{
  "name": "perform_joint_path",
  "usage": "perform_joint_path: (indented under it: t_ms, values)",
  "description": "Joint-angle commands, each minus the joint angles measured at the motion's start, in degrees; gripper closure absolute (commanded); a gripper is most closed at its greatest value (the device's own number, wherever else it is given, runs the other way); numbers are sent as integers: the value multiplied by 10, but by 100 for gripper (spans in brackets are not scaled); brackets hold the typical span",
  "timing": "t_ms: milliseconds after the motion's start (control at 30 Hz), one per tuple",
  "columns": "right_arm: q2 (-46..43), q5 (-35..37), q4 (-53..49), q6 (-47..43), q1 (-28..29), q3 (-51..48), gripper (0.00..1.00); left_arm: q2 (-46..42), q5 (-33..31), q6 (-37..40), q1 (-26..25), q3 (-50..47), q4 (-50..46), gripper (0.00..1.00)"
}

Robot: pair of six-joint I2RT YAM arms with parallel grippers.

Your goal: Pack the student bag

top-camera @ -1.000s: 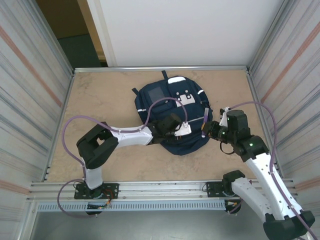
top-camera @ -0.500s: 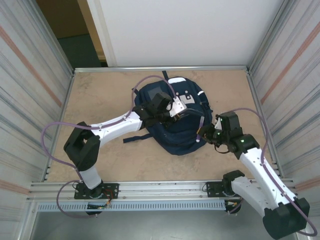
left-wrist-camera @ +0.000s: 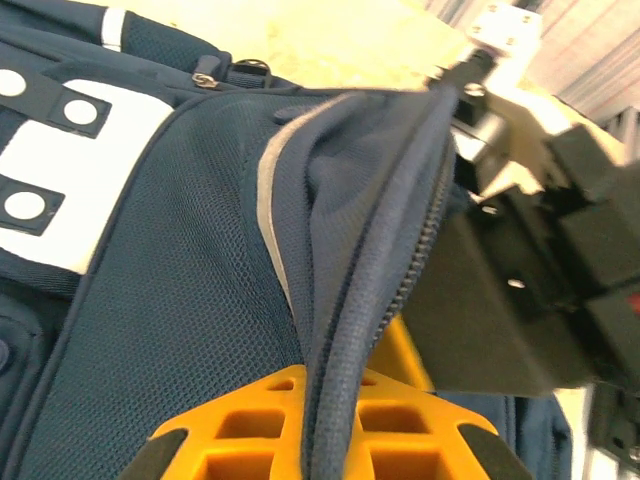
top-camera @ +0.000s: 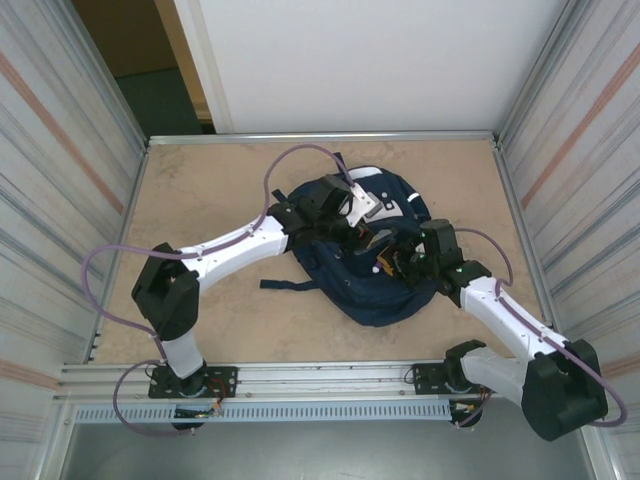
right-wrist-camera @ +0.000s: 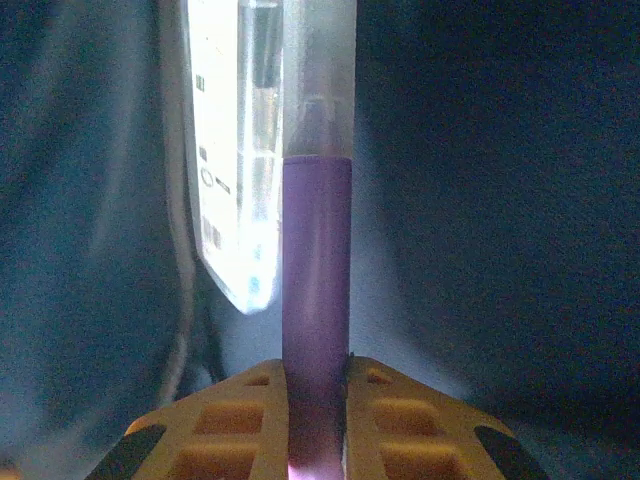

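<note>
Over the last second the left arm has moved mostly upwards over the bag, and the right arm has come in from the right and pushed into the opening. The bag itself has bunched up and slid slightly towards the right arm.

The student bag (top-camera: pixel 378 298) lies in the middle of the table (top-camera: pixel 200 200), its mouth pulled up and apart. The left gripper (left-wrist-camera: pixel 330 425) is clenched on the zip edge (left-wrist-camera: pixel 400 270) of that mouth, with the fabric pinched between its orange fingers and held up like a tent flap. The right gripper (right-wrist-camera: pixel 315 420) is clamped on a purple pen (right-wrist-camera: pixel 315 280) with a clear cap. It sits inside the dark blue interior, with the pen pointing deeper in.

The step in hand looks like loading: one arm holds the mouth open while the other delivers the pen. The next move calls for the right jaws to let go once the pen is well past the zip, then back straight out without snagging the lifted edge. The left should hold its pinch until then.

Beside the pen hangs a clear packet (right-wrist-camera: pixel 235 150) with a printed label, possibly a barcode. The print is too blurred to read. The white patch (left-wrist-camera: pixel 40 190) on the bag's outside shows only round studs and no legible wording.
</note>
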Motion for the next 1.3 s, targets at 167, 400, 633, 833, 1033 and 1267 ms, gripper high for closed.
perform_joint_path:
  t_ms: [167, 400, 633, 833, 1033, 1267]
  values:
    - [16, 97, 32, 61, 27, 16, 63, -25, 67, -26, -17, 10, 81, 100]
    - [-6, 98, -4, 20, 35, 22, 55, -30, 64, -16, -12, -14, 85, 100]
    - [-78, 113, -97, -67, 32, 37, 56, -32, 52, 14, 1, -47, 107, 84]
    - [-178, 196, -260, -164, 27, 59, 41, -56, 15, 126, 4, -95, 45, 65]
    - [-242, 191, -335, -250, -22, 55, 36, -156, -3, 139, 4, -178, 40, 49]
    - [-153, 73, -284, -288, -98, 58, 33, -117, -120, -15, 67, -121, -58, 43]
